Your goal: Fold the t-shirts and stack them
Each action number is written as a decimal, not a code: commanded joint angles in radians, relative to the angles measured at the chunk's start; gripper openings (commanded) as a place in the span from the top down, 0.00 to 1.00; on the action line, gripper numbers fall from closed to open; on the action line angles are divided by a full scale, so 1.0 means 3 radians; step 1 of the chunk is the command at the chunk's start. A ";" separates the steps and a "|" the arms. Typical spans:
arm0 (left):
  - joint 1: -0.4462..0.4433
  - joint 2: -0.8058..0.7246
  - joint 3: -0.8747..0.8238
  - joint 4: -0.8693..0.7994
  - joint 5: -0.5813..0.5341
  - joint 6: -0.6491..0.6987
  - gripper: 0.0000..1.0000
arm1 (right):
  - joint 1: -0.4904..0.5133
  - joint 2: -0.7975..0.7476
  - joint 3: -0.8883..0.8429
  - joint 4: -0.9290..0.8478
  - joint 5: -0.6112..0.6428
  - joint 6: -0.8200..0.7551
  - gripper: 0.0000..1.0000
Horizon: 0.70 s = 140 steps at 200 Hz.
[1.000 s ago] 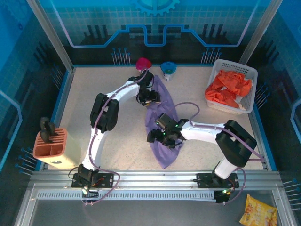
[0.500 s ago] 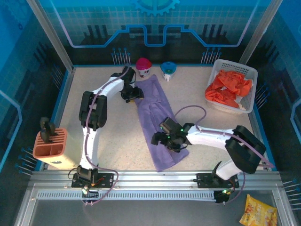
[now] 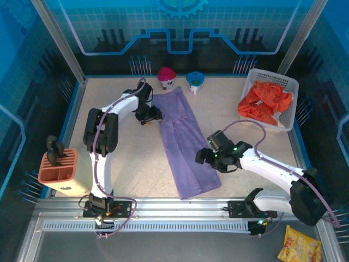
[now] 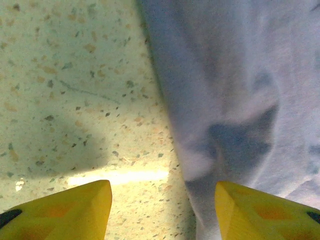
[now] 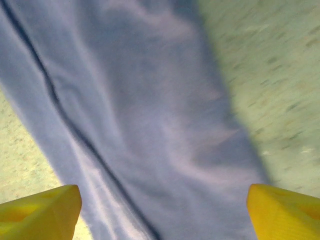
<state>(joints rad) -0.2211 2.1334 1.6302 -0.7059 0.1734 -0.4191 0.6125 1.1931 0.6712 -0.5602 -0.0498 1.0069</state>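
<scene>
— Well, can we read any writing?
— Only the yellow snack bag (image 3: 299, 245) carries print, and it is too small for us to make out.
— And the shirts?
— We see the lavender t-shirt (image 3: 182, 144) flat on the table (image 3: 136, 158), a long narrow strip with a crease down its length. The orange-red t-shirts (image 3: 264, 101) lie crumpled in the white basket (image 3: 289, 87).
— The grippers?
— The left gripper (image 3: 150, 115) is at the strip's far left edge with its jaws apart, grasping nothing. The right gripper (image 3: 210, 158) is over its near right edge, spread wide and empty.
</scene>
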 commanded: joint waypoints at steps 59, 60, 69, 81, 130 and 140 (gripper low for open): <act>0.0261 0.0332 0.0503 0.0395 0.0084 -0.0278 0.49 | -0.0589 0.0092 -0.0108 0.0037 -0.0516 -0.0790 0.15; 0.0261 0.0343 0.0510 0.0395 0.0085 -0.0276 0.49 | -0.0592 0.0100 -0.0106 0.0042 -0.0520 -0.0792 0.15; 0.0261 0.0409 0.0572 0.0384 0.0091 -0.0305 0.50 | -0.0598 0.0147 -0.0105 0.0071 -0.0550 -0.0787 0.16; 0.0261 0.0500 0.0668 0.0341 0.0091 -0.0326 0.52 | -0.0605 0.0209 -0.0085 0.0101 -0.0593 -0.0786 0.16; 0.0277 0.0750 0.0895 0.0439 -0.0003 -0.0452 0.61 | -0.0615 0.0245 -0.0044 0.0134 -0.0621 -0.0779 0.16; 0.0287 0.0798 0.0957 0.0456 -0.0022 -0.0473 0.65 | -0.0619 0.0245 -0.0042 0.0128 -0.0617 -0.0782 0.16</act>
<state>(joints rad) -0.1394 2.3318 1.8561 -0.5995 0.1734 -0.5293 0.4427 1.2644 0.6415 -0.5259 -0.2173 0.7872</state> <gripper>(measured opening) 0.384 0.837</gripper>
